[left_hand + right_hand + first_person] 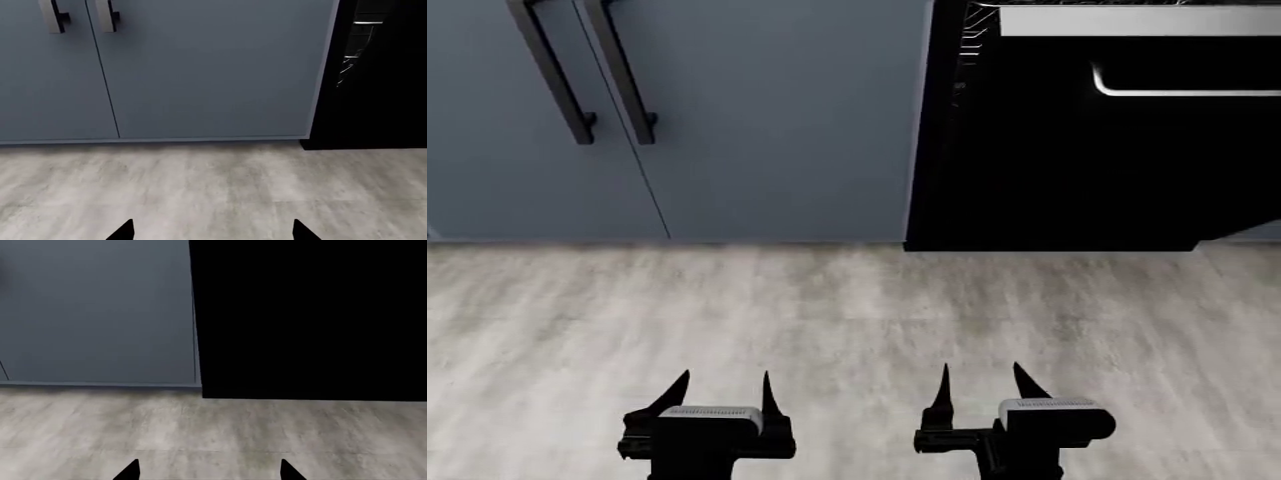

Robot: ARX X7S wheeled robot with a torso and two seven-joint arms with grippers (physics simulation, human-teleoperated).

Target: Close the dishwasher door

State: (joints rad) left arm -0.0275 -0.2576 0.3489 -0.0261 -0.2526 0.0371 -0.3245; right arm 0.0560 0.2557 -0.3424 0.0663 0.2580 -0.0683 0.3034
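Dishwasher door (1094,170) ajar ahead of right gripper (980,385), handle (1181,90) cut off at frame edge, rack wires barely discernible in gap, left gripper (723,388) facing cabinet doors (781,120), both grippers spread, empty, over floor (854,310).

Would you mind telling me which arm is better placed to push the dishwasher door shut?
The right. Its pincer hangs open, empty, facing the dishwasher door. The left pincer, also open, faces the blue-grey cabinet doors.
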